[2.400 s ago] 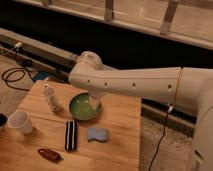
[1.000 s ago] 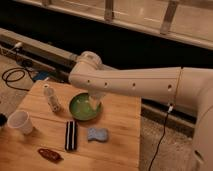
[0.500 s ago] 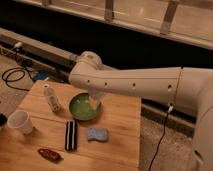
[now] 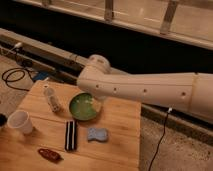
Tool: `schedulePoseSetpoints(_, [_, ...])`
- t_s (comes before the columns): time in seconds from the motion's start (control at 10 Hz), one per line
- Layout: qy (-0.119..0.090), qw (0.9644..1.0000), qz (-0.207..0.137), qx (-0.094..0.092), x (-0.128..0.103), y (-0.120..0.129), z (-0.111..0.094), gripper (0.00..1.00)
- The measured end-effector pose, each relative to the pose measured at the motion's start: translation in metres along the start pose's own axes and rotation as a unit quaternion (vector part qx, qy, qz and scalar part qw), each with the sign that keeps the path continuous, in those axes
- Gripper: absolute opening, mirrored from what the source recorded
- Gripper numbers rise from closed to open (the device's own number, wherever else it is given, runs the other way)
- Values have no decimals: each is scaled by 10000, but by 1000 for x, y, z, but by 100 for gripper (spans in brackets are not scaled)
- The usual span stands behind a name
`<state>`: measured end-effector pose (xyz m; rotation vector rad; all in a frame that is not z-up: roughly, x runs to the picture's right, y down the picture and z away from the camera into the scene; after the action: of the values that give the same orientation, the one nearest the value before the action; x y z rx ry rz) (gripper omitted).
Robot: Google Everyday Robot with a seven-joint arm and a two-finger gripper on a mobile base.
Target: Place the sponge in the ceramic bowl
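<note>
"White casing runs the whole length of the arm point(image 4: 150, 90). How does it lie?"

"It comes in from the right edge, where it is cut off. It runs almost level to a rounded joint behind the ceramic bowl point(image 4: 79, 107), then bends down. The gripper point(image 4: 95, 105) hangs at that bowl's right rim, its jaws standing wide with nothing held in them."

"And the sponge point(image 4: 97, 134)?"

"It lies flat on the wooden table point(image 4: 120, 125), just in front of the bowl and a little to its right. It is apart from both the bowl and the gripper. It is a small pale-blue pad with wavy edges, narrower than the bowl. The bowl itself is round and shallow, with a glossy green inside and a darker rim."

"What else sits around the bowl?"

"A black-and-white striped block point(image 4: 71, 135) lies in front of it, left of the sponge. A pale bottle-like thing point(image 4: 51, 98) stands to its left and a white cup point(image 4: 21, 121) further left. A reddish-brown object point(image 4: 49, 154) sits well in front, near the picture's bottom edge."

"Is anything hard to read?"

"The gripper covers part of the bowl's right rim. What the reddish object is cannot be told."
</note>
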<state>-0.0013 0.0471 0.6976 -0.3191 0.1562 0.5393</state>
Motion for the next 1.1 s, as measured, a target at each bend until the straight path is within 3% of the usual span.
schedulePoseSetpoints(0.1, [-222, 9986, -461, -140, 5, -1, 2, 80])
schedulePoseSetpoints(0.3, [-632, 9903, -1193, -323, 3, 0, 5, 80])
schedulePoseSetpoints(0.5, [-863, 9832, -1571, -353, 7, -3, 6, 80])
schedulePoseSetpoints(0.6, [-882, 9817, -1647, -362, 6, -2, 6, 80])
schedulePoseSetpoints(0.8, [-587, 9849, -1562, -464, 3, 8, 13, 80])
schedulePoseSetpoints(1.1, [168, 9811, -1782, -734, 5, 38, 41, 80])
